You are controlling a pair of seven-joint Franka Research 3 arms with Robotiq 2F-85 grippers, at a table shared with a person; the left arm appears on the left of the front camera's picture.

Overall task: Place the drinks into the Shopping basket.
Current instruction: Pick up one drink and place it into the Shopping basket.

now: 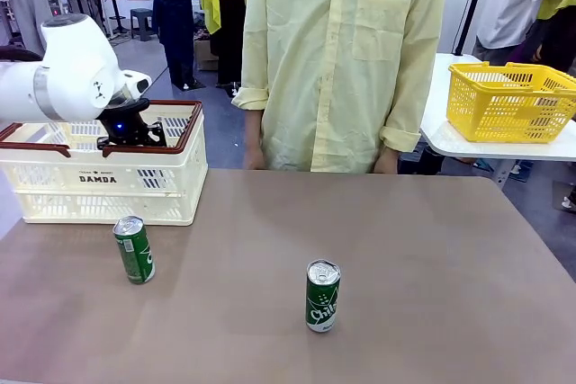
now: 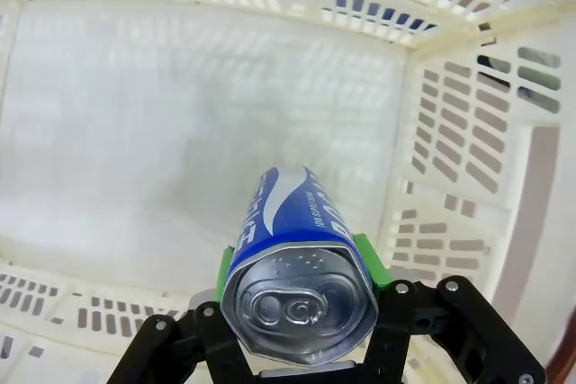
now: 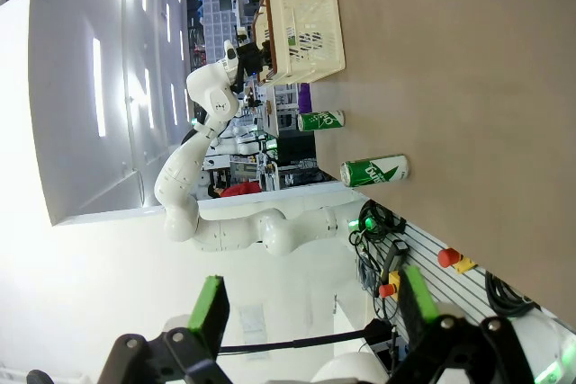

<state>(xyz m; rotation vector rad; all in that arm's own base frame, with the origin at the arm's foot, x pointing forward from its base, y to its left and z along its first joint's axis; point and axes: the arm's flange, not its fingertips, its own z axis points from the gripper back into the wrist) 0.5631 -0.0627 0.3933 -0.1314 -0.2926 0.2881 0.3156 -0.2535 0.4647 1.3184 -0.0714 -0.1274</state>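
My left gripper (image 1: 131,132) reaches down into the cream Shopping basket (image 1: 99,182) at the table's far left. In the left wrist view it (image 2: 297,267) is shut on a blue drink can (image 2: 297,222), green pads against its sides, low over the basket floor (image 2: 180,114) near a slotted corner. Two dark green drinks stand upright on the table: one (image 1: 134,250) just in front of the basket, the other (image 1: 322,296) near the middle front. My right gripper (image 3: 310,308) is open and holds nothing, well away from the cans (image 3: 374,170) and the basket (image 3: 301,33).
A person in a pale yellow shirt (image 1: 342,60) stands at the far edge of the brown table. A yellow mesh basket (image 1: 508,101) sits on a separate white table at the back right.
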